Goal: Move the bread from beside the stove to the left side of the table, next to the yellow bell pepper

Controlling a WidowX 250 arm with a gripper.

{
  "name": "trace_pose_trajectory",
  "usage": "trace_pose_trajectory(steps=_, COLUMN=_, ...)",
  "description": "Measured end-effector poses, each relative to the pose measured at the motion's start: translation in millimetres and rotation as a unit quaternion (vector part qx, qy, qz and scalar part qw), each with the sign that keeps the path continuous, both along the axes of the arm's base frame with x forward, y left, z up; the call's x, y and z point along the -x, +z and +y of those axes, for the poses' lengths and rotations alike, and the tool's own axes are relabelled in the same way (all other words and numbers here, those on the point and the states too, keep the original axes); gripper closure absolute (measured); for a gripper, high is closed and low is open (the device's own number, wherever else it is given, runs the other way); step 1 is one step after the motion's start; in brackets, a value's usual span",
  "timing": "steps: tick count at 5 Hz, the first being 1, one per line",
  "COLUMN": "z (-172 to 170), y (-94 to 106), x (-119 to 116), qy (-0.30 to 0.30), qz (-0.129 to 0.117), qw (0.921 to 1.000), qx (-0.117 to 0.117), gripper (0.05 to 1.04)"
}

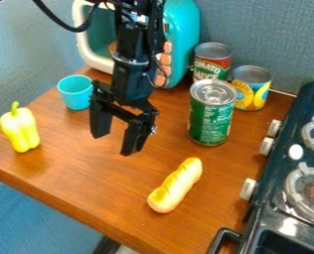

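At the back of the wooden tabletop (87, 171), a turquoise toy oven (183, 37) is seen. Beside it, a red-labelled can (211, 64), a yellow-labelled can (253, 92) and a green can (210, 119) are grouped. The right side is bordered by a dark toy stove (274, 191).

1 bell pepper (20, 128) left, cup (76, 92) behind it, 3 cans (211, 116) right, bread (176, 185) in front, stove (295, 183) far right

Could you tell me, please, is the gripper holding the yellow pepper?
No, the gripper hangs open, and the pepper stands apart from it, near the table's edge.
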State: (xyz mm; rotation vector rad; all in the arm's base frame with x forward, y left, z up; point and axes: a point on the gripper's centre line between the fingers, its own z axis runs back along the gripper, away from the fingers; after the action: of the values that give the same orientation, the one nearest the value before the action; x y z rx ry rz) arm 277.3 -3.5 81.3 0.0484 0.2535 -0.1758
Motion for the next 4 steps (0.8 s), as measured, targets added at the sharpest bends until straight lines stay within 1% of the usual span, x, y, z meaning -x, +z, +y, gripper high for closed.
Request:
trace_pose_trajectory(steps=1, z=-0.6, y=-8.3, x=2.3, qy=0.001, qz=0.012, qw=0.9999, qx=0.002, gripper=0.083)
trace_pose_trajectory(steps=2, z=-15.0, y=-14.7, x=-2.8, qy=-0.016, qz=-0.024, qw=0.9994, qx=0.02, gripper=0.083)
trace_pose_trajectory(steps=3, z=-45.9, y=-7.9, x=-6.4, qy=-0.05, qz=-0.056, qw=0.9967, qx=0.03, gripper=0.083)
trace_pose_trajectory(steps=4, z=-60.8, y=-12.4, x=-9.0, qy=-0.054, qz=-0.079, qw=0.9948, qx=0.036, gripper=0.083)
